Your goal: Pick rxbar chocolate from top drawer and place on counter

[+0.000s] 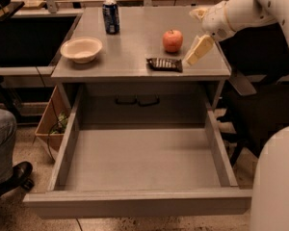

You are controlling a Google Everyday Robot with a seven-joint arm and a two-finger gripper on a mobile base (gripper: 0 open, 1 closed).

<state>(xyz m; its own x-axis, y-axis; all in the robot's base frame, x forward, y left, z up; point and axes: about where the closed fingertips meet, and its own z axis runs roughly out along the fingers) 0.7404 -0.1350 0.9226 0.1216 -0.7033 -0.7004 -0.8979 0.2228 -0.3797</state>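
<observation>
The rxbar chocolate [164, 64] lies flat on the counter [135, 42] near its front edge, a black wrapper just in front of a red apple [172, 40]. My gripper [198, 50] hangs to the right of the bar, clear of it and empty, over the counter's right front part. The top drawer [139, 160] is pulled fully out below the counter, and its flat grey bottom holds nothing.
A pale bowl [81, 49] sits at the counter's left front and a blue can [111, 17] at the back. A box [53, 124] stands left of the cabinet. A person's leg and shoe [9, 170] are at the far left. My white base [277, 182] fills the lower right.
</observation>
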